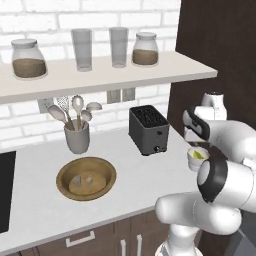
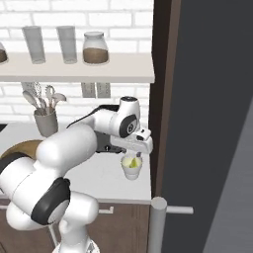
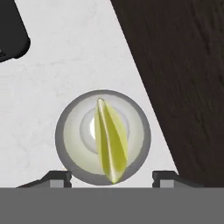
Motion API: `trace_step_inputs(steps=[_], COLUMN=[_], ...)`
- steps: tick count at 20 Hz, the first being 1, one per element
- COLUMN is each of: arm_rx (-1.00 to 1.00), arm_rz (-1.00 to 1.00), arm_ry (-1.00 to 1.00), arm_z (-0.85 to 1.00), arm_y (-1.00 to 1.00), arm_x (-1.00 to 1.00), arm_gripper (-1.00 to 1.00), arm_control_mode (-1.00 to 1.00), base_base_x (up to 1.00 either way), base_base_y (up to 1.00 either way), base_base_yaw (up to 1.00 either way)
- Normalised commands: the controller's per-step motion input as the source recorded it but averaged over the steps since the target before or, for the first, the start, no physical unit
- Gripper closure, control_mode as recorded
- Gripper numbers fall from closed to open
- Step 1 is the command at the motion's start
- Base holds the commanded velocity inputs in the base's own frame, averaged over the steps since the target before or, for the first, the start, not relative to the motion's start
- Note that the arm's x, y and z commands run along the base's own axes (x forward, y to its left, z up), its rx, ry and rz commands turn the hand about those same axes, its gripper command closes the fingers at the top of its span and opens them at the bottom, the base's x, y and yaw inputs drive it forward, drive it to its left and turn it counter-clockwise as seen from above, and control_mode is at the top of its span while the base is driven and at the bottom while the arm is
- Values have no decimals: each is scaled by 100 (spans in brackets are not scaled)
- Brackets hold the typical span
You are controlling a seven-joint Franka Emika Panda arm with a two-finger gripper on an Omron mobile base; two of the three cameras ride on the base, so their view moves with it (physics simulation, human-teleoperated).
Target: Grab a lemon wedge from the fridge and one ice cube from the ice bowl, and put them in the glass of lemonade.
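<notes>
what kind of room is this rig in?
A rendered home kitchen, by the look of it: a black toaster and a cup of cooking utensils on a white counter, jars and glasses on a shelf against white brick.

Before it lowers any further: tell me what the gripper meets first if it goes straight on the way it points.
Probably the lemon wedge, lying in the glass of lemonade straight ahead of the open gripper. How far off is unclear.
</notes>
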Motion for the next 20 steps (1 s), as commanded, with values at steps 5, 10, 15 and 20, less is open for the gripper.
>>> trace_step_inputs(steps=[5,10,15,20], arm_rx=[-6,-11,-10,-7], arm_rz=[3,17,19,19], arm_ry=[-38,-38,-23,-9], arm_z=[64,31,31,27], arm_y=[57,100,100,100], arm_x=[-28,-30,-25,-28], arm_gripper=[-100,-100,-100,-100], arm_control_mode=[-100,-100,-100,-100], base_base_x=[0,0,0,0], base_base_y=[0,0,0,0], base_base_yaw=[0,0,0,0])
